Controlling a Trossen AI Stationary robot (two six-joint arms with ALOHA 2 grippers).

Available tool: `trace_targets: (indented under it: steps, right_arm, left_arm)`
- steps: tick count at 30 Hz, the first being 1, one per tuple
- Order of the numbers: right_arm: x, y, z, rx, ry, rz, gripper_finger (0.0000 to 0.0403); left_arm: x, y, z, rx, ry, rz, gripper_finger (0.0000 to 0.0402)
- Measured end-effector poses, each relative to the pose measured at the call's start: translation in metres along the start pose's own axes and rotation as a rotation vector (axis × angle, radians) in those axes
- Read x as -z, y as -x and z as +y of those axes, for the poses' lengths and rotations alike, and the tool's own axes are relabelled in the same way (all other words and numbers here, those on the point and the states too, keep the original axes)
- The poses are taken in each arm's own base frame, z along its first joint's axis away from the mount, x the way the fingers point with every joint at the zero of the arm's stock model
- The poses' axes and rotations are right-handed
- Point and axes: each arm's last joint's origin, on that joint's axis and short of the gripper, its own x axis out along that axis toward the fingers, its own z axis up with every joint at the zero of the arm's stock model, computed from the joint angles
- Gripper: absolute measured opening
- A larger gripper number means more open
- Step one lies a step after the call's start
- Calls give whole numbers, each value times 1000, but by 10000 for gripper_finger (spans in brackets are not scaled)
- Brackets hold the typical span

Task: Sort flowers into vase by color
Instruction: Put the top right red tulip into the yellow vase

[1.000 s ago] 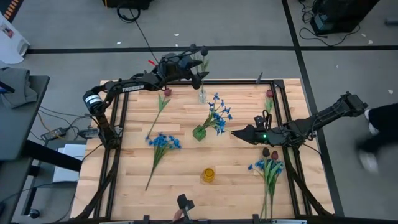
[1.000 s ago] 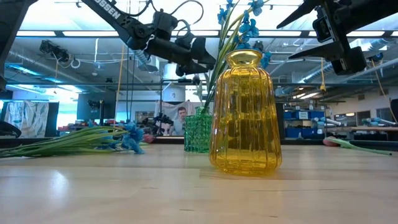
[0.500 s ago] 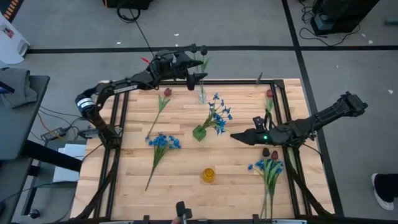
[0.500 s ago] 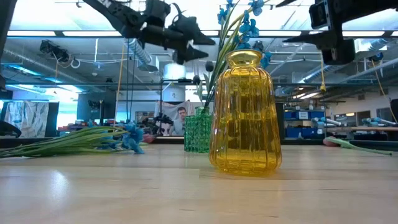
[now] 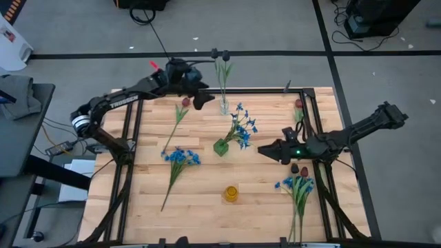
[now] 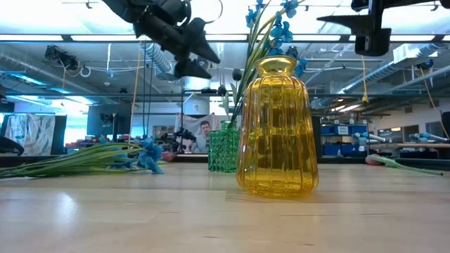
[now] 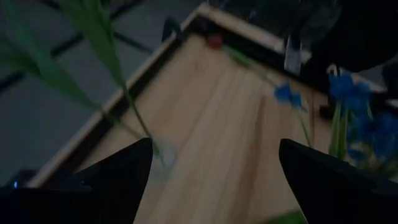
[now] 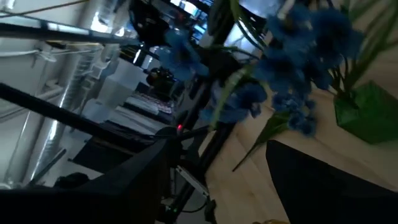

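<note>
My left gripper (image 5: 202,98) hangs open and holds nothing, above the table's far edge, just left of a small clear vase (image 5: 224,105) that holds two thin dark-headed stems (image 5: 222,63). In the left wrist view the clear vase (image 7: 163,158) shows between my fingers, farther off. My right gripper (image 5: 262,149) is open, level and holds nothing, right of the green vase (image 5: 220,147), which holds blue flowers (image 5: 241,127). A yellow vase (image 5: 231,193) stands near the front. Loose flowers lie flat on the table: a blue spray (image 5: 180,157), a red bud (image 5: 183,102), and a mixed bunch (image 5: 298,184).
Another red bud (image 5: 298,105) lies by the right rail. A black frame (image 5: 131,138) runs along the table's left and right sides. In the low view the yellow vase (image 6: 276,126) stands in front of the green vase (image 6: 223,146). Bare wood lies at the front left.
My left gripper has drawn back from above the clear vase toward the table's left, tipping its fingers downward; the dark-headed stems stay standing in the vase. My right gripper has rolled about its own line and risen a little.
</note>
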Motion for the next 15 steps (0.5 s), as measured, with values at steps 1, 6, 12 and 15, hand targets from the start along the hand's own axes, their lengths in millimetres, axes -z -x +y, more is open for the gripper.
trace_targets:
  steps: [1, 6, 12, 15]
  right_arm:
    - [-2, 2, 2, 0, 25, -3, 274]
    - [-26, 14, 26, 46, 201, -2, 255]
    - [-62, 44, 56, 267, 334, 83, 240]
    - [-79, 59, 68, 410, 353, 87, 238]
  left_arm:
    - [2, 2, -1, -2, 9, 26, 355]
    - [13, 9, -4, -6, 24, 139, 355]
    - [24, 10, -7, -51, 40, 250, 355]
    - [33, 12, -7, -168, 63, 332, 355]
